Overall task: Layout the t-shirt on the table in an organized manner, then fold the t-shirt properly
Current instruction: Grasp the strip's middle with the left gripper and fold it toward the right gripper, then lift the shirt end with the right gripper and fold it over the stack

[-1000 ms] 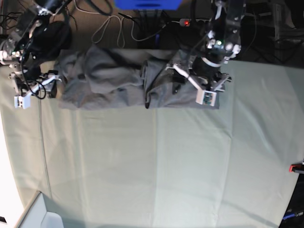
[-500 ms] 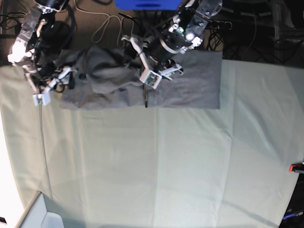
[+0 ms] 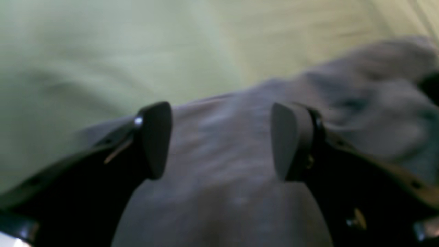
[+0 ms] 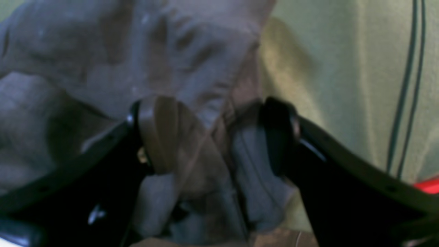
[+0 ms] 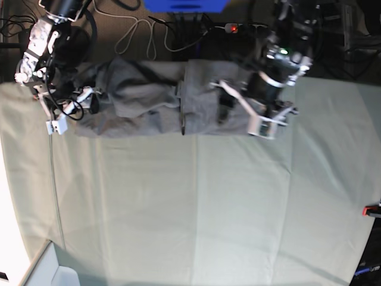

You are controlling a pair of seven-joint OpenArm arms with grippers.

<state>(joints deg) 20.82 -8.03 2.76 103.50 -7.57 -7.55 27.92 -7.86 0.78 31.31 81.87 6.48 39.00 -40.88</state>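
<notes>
**Grey cotton stretched along the far edge, an arm at each end**

Grey cotton filled much of the left wrist view: the t-shirt [image 3: 240,178] lay directly beneath and ahead of the left gripper [image 3: 221,140], whose jaws stood spread wide with only fabric showing between them, nothing pinched. Pale green table [image 3: 103,51] cloth lay beyond the shirt's edge. The picture was blurred.

In the right wrist view, the right gripper [image 4: 219,133] also had its jaws released, straddling a rumpled fold of the t-shirt [image 4: 103,51]; whether the pads touched cloth could not be told. Two thin dark stripes [image 4: 408,85] ran along the table [image 4: 343,68] cloth to one side, with a red clamp [image 4: 428,185] just past them.

From the base view, the t-shirt [image 5: 149,101] lay as a long bunched band along the table's [image 5: 196,208] far edge, its long axis running side to side. The left gripper [image 5: 259,116] sat over one end, the right gripper [image 5: 68,113] at the other, so each arm was nearest its own end. The near expanse of table looked the likely place to draw the shirt out; nothing there seemed a snag risk.
</notes>
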